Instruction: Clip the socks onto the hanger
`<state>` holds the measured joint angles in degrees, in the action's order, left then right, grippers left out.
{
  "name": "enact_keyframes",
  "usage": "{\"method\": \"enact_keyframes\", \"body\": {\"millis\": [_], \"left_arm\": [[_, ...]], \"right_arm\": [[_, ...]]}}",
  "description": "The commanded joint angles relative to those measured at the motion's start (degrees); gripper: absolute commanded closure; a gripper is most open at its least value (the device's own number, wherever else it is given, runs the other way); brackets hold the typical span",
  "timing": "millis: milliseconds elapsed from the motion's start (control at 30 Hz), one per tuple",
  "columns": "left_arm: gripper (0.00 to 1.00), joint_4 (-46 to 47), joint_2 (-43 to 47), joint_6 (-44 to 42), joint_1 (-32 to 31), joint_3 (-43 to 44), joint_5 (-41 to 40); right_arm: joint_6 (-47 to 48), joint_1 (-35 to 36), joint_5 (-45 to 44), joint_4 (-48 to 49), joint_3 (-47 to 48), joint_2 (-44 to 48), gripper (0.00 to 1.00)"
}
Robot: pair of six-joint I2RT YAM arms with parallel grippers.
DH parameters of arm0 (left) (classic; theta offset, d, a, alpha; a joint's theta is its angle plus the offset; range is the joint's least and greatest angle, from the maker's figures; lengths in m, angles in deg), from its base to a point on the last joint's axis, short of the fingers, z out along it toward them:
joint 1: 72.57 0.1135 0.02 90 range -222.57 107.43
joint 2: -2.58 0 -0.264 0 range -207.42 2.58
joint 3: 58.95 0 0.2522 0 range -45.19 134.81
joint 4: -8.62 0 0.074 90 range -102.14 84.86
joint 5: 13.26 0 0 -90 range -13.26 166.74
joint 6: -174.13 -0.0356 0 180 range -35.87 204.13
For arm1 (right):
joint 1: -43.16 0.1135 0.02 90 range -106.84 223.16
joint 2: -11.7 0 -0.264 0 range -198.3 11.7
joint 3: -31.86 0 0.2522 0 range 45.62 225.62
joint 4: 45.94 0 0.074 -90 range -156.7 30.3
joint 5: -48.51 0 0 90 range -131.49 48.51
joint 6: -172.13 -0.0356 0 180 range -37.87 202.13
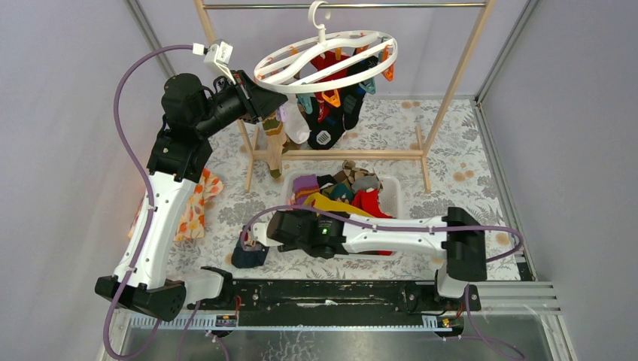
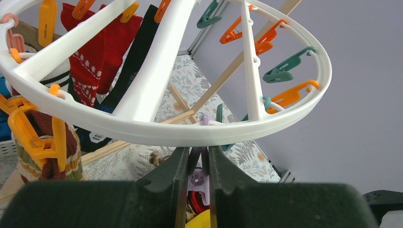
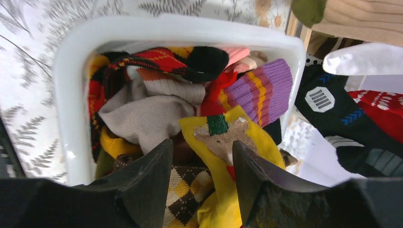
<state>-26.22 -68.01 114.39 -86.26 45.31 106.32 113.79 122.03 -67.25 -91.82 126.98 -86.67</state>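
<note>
At the far left a flowered cloth (image 1: 197,207) lies half hidden under the left arm. Beside it a dark sock (image 1: 248,256) sits on the table (image 1: 466,162), partly covered by the right wrist. The left gripper (image 2: 198,159) is raised to the near rim of the hanger (image 2: 142,128), which hangs from the rack (image 1: 454,83). Its jaws are clenched on a pale lilac clip (image 2: 199,179), most of it buried between the fingers. Several socks (image 1: 327,113) dangle from the hanger, bunched so closely that their number is hard to tell. Below them, more lie heaped in a white tub (image 3: 71,95). The right gripper (image 3: 202,156) hovers over that heap with its jaws released and a yellow sock (image 3: 211,204) under the gap. Whether the tips touch it cannot be told.
</note>
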Motion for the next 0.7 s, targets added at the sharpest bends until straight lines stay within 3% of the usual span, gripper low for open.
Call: {"method": "enact_keyframes", "body": {"millis": [0,133,233,300,467,667], "left_arm": [[1.00,-1.08,0.50,-1.25,0.60,1.16,0.73],[1.00,-1.32,0.36,-1.43,0.68,1.52,0.54],[1.00,-1.32,0.35,-1.38,0.69,1.32,0.57],[1.00,-1.28,0.41,-1.30,0.69,1.18,0.57],[1.00,-1.27,0.45,-1.32,0.77,1.64,0.78],[1.00,-1.24,0.67,-1.09,0.77,1.37,0.95]], "right_arm": [[9.36,0.48,-9.36,-4.49,3.39,-3.49,0.46],[12.77,0.49,-13.96,-5.18,4.60,-6.05,0.53],[13.23,0.49,-14.86,-1.99,4.96,-5.90,0.74],[12.62,0.49,-14.50,-0.30,5.49,-5.26,0.81],[8.28,0.05,-13.35,3.16,6.00,-3.61,0.93],[-4.05,-3.71,-6.76,8.52,5.13,2.65,1.00]]}}
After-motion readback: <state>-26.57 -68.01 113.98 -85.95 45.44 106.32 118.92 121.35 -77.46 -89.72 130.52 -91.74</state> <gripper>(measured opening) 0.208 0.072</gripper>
